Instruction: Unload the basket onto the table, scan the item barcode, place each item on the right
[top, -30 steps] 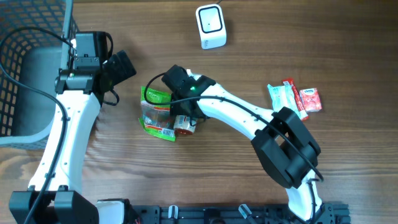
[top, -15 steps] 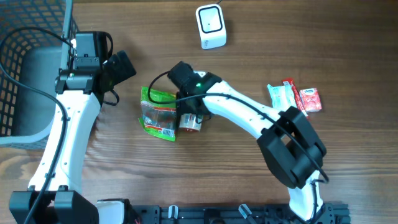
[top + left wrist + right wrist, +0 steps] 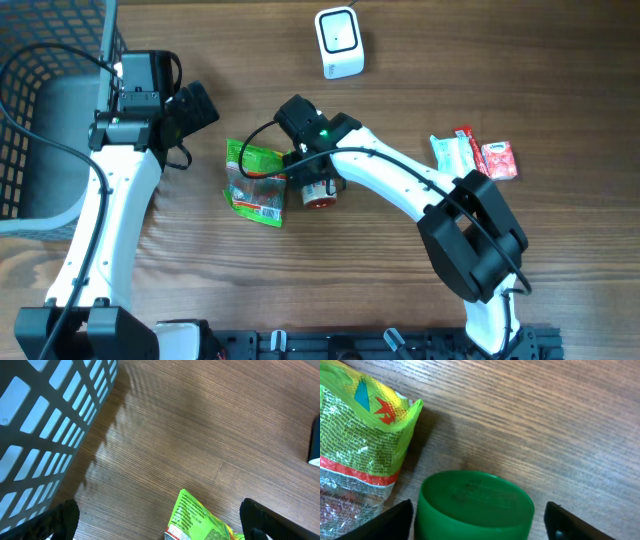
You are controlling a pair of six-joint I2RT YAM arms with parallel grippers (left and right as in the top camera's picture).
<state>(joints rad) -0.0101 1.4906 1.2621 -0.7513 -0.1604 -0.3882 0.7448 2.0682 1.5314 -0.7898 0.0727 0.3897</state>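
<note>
Wooden table (image 3: 560, 80); red sachet (image 3: 498, 161) overhead only.

One scanner (image 3: 338, 42), one basket (image 3: 25, 150), one green pouch (image 3: 255, 180), one green-lidded jar (image 3: 475, 502), three small packets (image 3: 498, 160).

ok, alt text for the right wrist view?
A green round lid sits between the jaws of the open right gripper, seen from close above on a wooden table. A crinkled green snack bag with red and printed panels lies beside it at the frame's left.
</note>
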